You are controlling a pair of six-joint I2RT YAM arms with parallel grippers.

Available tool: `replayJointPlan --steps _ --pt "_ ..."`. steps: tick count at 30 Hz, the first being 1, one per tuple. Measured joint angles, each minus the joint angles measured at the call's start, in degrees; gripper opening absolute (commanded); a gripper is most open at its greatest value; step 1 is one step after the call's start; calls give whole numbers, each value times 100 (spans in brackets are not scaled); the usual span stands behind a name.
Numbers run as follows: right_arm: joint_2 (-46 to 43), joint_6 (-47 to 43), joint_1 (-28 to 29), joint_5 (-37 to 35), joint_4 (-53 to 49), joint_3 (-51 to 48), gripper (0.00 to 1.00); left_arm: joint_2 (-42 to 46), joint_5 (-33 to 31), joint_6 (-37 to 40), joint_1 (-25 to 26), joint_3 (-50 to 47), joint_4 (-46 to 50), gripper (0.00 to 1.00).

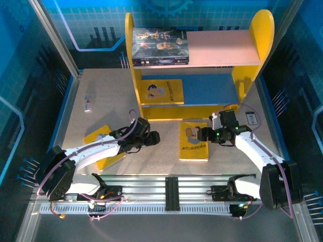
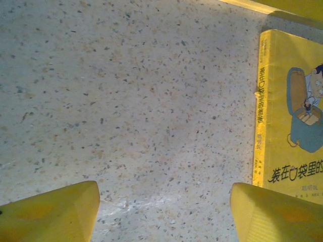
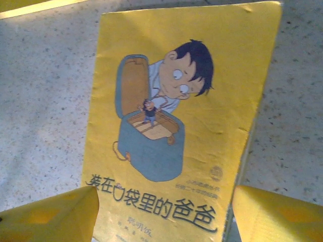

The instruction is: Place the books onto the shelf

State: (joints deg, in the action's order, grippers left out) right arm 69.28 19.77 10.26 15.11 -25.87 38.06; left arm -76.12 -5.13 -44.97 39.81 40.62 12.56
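Books are lying in four spots while you are working. The shelf point(image 1: 250, 43) is standing at the far side of the tabletop point(image 1: 108, 85), its open face turned toward the arms so either claw can be reaching in from the front. Its pink upper board point(image 1: 222, 48) is carrying the dark books point(image 1: 160, 46), stacked flat at the left end. Its blue lower board point(image 1: 209, 88) is holding the shelved yellow book point(image 1: 161, 91), also flat and to the left.

The middle yellow book point(image 1: 194, 141) point(image 3: 186, 116) is lying cover-up on the tabletop just in front of the shelf. Your right claw point(image 1: 203, 135) point(image 3: 165, 196) is hovering at it, released, one finger showing to each side of the cover's lower part. Whether it is touching the paper I cannot tell. Your left claw point(image 1: 155, 137) point(image 2: 165, 189) is also released, with only bare tabletop between its fingers and that same book's spine point(image 2: 261, 116) off to its right.

The left yellow book point(image 1: 103, 146) is lying partly under your left arm, well apart from the shelf.

You are probably bringing both claws toward the middle book because a thin paperback lying flat offers no edge to pinch. One claw bracing while the other is working under the spine looks likeliest.
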Motion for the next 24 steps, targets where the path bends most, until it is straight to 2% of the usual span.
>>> replayJointPlan --steps 15,24 --pt "953 186 87 -275 79 28 69 -162 245 -273 136 -114 -568 71" --pt "1657 341 962 -459 138 428 68 -306 264 -321 177 -116 -732 71"
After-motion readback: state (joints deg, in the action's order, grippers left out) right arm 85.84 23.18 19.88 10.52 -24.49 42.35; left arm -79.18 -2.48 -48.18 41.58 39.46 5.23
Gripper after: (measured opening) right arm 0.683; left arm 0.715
